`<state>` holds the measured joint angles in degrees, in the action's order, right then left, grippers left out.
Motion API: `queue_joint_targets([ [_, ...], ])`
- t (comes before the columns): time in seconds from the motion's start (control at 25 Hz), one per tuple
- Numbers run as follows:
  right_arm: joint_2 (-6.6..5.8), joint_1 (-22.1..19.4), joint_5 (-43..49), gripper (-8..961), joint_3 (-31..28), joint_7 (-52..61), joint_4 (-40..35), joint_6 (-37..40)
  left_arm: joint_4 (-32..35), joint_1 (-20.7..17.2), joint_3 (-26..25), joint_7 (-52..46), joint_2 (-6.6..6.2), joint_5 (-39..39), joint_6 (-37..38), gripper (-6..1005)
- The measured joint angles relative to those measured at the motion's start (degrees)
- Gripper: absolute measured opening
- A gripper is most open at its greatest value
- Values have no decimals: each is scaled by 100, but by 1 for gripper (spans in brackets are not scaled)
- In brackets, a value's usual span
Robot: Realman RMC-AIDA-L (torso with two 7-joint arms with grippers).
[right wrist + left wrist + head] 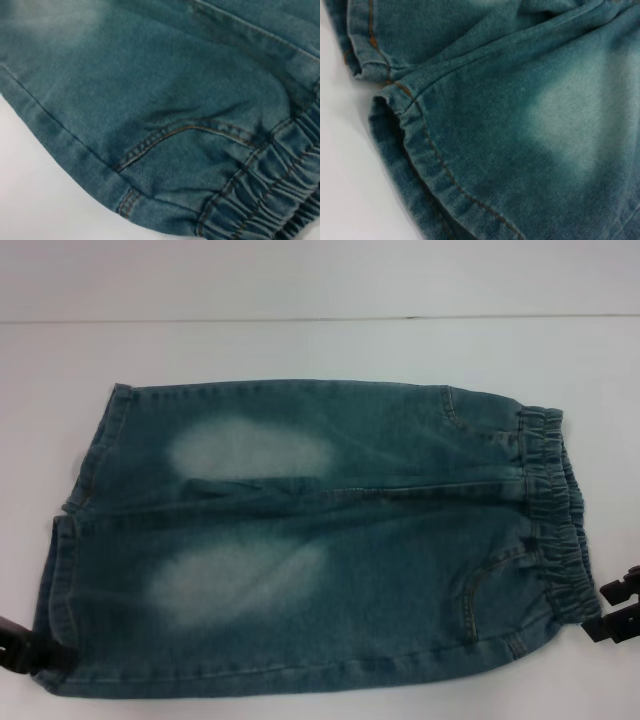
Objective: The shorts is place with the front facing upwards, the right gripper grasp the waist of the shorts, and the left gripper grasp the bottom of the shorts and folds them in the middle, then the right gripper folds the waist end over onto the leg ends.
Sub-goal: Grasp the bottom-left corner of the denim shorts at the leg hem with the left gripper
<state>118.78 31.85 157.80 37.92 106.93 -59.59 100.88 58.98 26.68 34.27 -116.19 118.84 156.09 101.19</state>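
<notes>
Where the head view's near edge cuts across the white tabletop point(300, 340), the knee-length blue-green denim shorts point(320, 540) lie flat and front up, spread sideways, with the black two-fingered left gripper point(22, 645) showing at the near left corner and the black two-fingered right gripper point(620, 605) at the near right. The left gripper sits touching the near leg's hem, its fingers nearly closed, most likely on the cloth. The right gripper sits just beside the near end of the gathered, darker elastic waist point(555, 515), its two fingers apparently apart with a gap between them and nothing held. Only the head view shows either claw; neither wrist view shows its own fingers. Closer in, the left wrist view gives the flat hemmed bottom of the shorts point(415, 145), with orange-brown stitching along the hem and the split between the two legs, details the head view blurs. Likewise, the right wrist view shows a curved stitched pocket seam point(185, 132) beside the ruffled band. Farther back, two pale faded patches point(250, 450) mark the legs. No label, brand or writing can be read in any view.
</notes>
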Motion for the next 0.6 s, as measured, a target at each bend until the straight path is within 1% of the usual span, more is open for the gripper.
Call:
queue_joint_targets([
  [0.24,42,28,-6,701,106,-42,61,2,0,11,0,0,11,0,4,68],
  [0.6,49,62,33,699,156,65,78,8,-1,-1,0,0,8,0,1,67],
])
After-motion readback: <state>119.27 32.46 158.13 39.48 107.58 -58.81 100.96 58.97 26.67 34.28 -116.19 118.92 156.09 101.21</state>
